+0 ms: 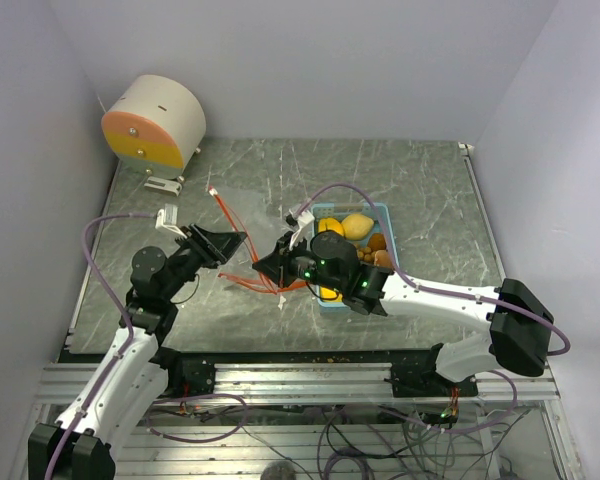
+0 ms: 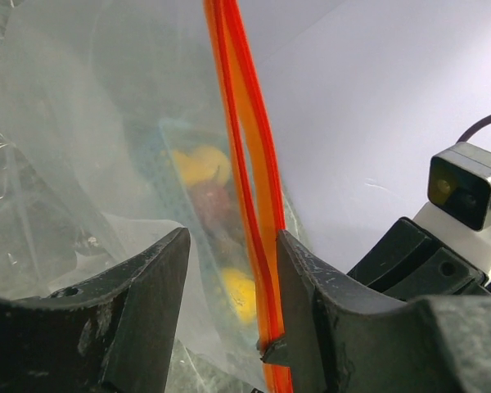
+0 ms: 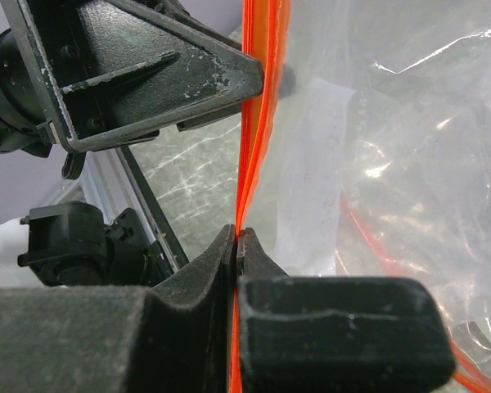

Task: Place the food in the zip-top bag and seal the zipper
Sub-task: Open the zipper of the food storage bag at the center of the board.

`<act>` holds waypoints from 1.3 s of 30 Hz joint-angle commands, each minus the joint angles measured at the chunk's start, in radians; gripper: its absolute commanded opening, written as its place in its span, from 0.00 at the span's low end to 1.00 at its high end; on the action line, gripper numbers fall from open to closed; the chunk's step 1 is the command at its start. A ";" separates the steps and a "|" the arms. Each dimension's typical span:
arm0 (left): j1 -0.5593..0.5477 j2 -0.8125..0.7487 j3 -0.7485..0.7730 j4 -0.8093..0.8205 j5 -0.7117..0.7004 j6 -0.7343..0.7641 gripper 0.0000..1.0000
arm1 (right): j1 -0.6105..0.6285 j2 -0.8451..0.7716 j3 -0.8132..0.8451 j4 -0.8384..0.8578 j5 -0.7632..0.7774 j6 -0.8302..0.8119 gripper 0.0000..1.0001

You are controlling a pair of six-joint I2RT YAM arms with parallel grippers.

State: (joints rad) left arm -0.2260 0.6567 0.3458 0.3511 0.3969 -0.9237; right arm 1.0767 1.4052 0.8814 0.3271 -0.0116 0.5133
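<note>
Right end effector (image 3: 234,237): clamped on the orange zipper (image 3: 254,123) of the zip-top bag (image 3: 393,164), fingers pressed flat together with the strip between them. Left end effector (image 2: 231,237): jaws apart, bag film between them, zipper lying against one finger's inner face; I see no pinch. Both sit close together along the same strip, over the middle of the worktop (image 1: 420,190). Food (image 1: 358,226), yellow and orange fruits and brown lumps, sits in the light blue tray (image 1: 380,208) beside the right wrist, outside the bag.
</note>
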 commanded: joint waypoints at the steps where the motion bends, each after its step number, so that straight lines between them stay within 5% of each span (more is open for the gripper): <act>1: 0.004 0.013 0.033 -0.016 -0.015 0.037 0.55 | 0.005 -0.009 0.026 0.004 -0.003 -0.022 0.00; 21: 0.004 0.128 0.113 -0.096 -0.066 0.084 0.51 | 0.038 0.033 0.071 -0.093 -0.045 -0.146 0.00; 24: 0.003 0.126 0.143 -0.131 -0.071 0.095 0.42 | 0.058 0.048 0.084 -0.128 0.018 -0.172 0.00; 27: 0.002 0.117 0.151 -0.161 -0.085 0.108 0.08 | 0.062 0.042 0.073 -0.127 0.068 -0.171 0.00; 33: -0.001 0.105 0.132 -0.222 -0.115 0.153 0.07 | 0.062 0.011 0.048 -0.124 0.183 -0.137 0.00; 39: -0.001 0.084 0.195 -0.476 -0.225 0.257 0.07 | 0.060 -0.062 0.015 -0.119 0.401 -0.077 0.08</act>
State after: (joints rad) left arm -0.2272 0.7582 0.4713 0.0628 0.2729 -0.7658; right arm 1.1389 1.4162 0.9195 0.2031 0.1921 0.3927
